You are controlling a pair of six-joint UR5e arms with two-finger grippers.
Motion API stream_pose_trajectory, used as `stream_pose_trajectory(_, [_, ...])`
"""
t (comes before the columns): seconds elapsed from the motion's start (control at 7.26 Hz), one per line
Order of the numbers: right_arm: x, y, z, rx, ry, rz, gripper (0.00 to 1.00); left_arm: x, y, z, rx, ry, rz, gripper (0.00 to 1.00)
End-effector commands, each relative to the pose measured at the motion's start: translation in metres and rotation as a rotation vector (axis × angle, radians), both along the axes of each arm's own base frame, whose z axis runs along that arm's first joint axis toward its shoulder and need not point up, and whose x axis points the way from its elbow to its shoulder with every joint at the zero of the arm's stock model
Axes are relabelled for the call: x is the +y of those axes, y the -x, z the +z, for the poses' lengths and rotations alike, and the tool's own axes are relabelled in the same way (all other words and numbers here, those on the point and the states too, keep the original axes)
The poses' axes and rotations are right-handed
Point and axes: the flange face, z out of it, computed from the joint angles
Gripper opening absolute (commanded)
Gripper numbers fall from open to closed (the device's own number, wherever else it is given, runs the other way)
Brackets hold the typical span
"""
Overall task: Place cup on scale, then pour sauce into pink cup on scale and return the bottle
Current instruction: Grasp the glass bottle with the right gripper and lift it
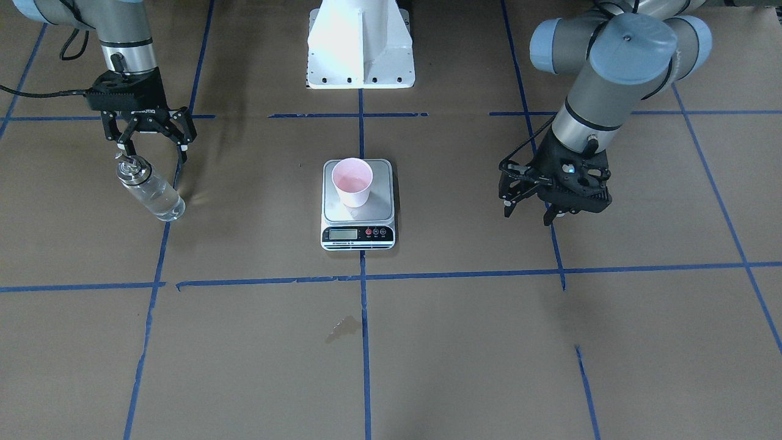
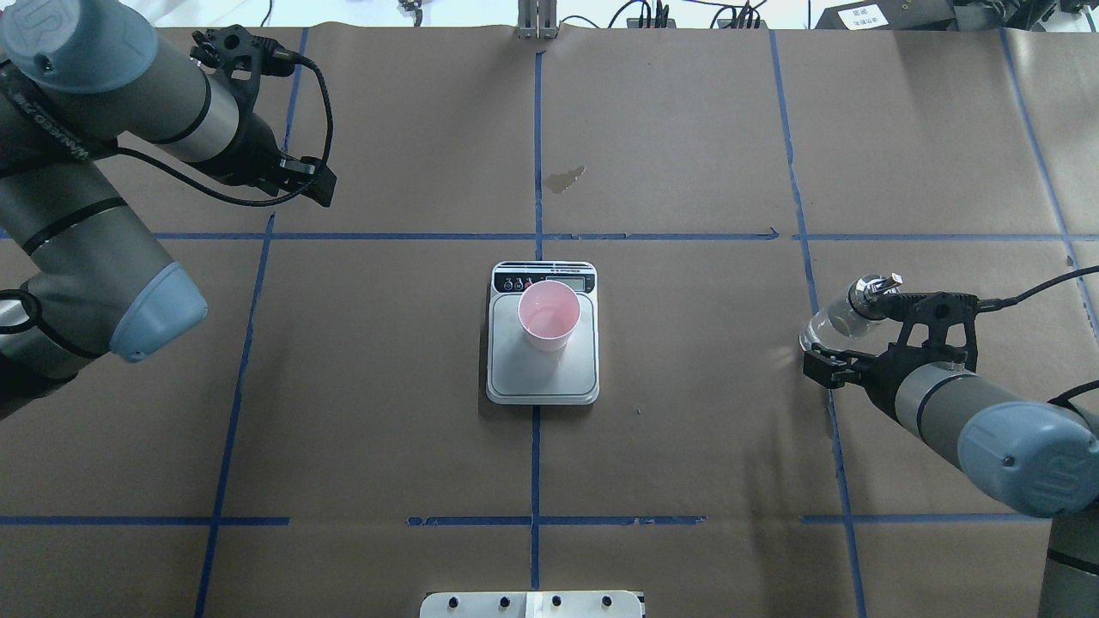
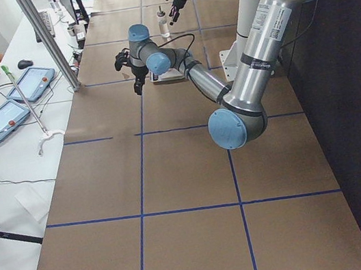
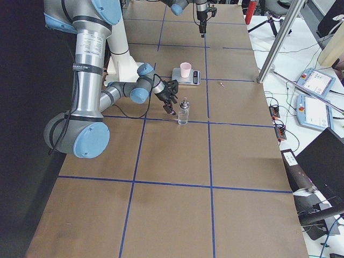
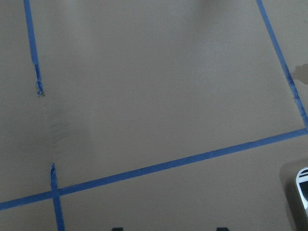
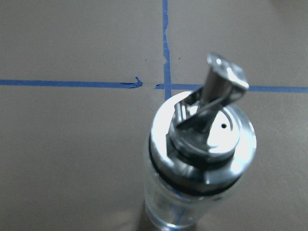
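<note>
The pale pink cup (image 1: 352,182) stands upright on the steel plate of the scale (image 1: 357,232), also seen in the overhead view (image 2: 549,314). The clear glass bottle (image 1: 149,192) with its metal pourer cap stands upright on the table with clear liquid inside. It fills the right wrist view (image 6: 202,144). My right gripper (image 1: 154,143) is open, just above and behind the bottle's cap, not holding it. My left gripper (image 1: 528,208) is open and empty above the table, well off to the scale's other side.
The white robot base (image 1: 360,46) stands behind the scale. A small wet stain (image 1: 343,327) lies on the brown paper in front of the scale. Blue tape lines divide the table. A corner of the scale (image 5: 302,185) shows in the left wrist view.
</note>
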Motion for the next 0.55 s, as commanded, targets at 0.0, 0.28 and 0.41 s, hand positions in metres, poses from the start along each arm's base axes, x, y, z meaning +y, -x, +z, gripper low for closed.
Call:
stream_pose_trajectory(0.0, [0.0027, 0.0056, 0.0385, -0.042, -0.089, 0.058, 1.0, -0.0036, 0.0061, 0.0016, -0.003, -0.001, -0.008, 0.72])
stream_pose_trajectory(0.28, [0.0083, 0.0042, 0.0415, -0.011, -0.168, 0.12, 1.0, -0.0037, 0.0062, 0.0016, -0.004, -0.002, -0.009, 0.72])
stream_pose_trajectory(0.41, [0.0099, 0.0055, 0.0411, -0.004, -0.188, 0.134, 1.0, -0.0036, 0.0063, 0.0, -0.002, -0.004, -0.009, 0.72])
